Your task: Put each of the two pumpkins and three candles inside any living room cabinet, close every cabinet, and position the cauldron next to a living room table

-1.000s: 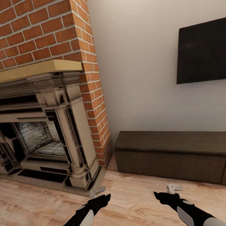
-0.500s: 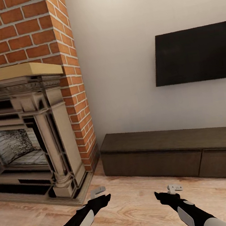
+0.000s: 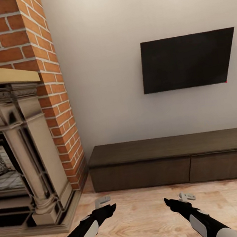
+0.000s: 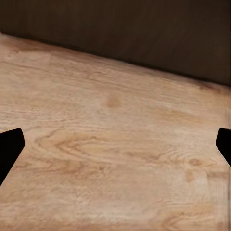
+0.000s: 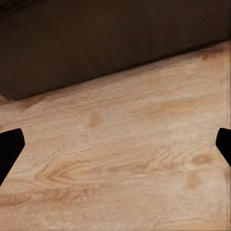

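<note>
I'm facing the cabinet (image 3: 171, 161), drawers seemingly shut, against the wall under the TV (image 3: 188, 61). Left gripper (image 4: 115, 144) and right gripper (image 5: 115, 144) are hanging spread, empty, over floor (image 3: 150, 220).

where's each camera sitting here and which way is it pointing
Head view: on the robot's head, looking forward and down at the cabinet, the TV and the fireplace; the left gripper and the right gripper reach over the floor.
Left wrist view: near the left gripper, looking along its spread fingertips at the floor and the cabinet's dark front.
Right wrist view: near the right gripper, the same kind of look.
Shared: all views take in the floor and the cabinet.
</note>
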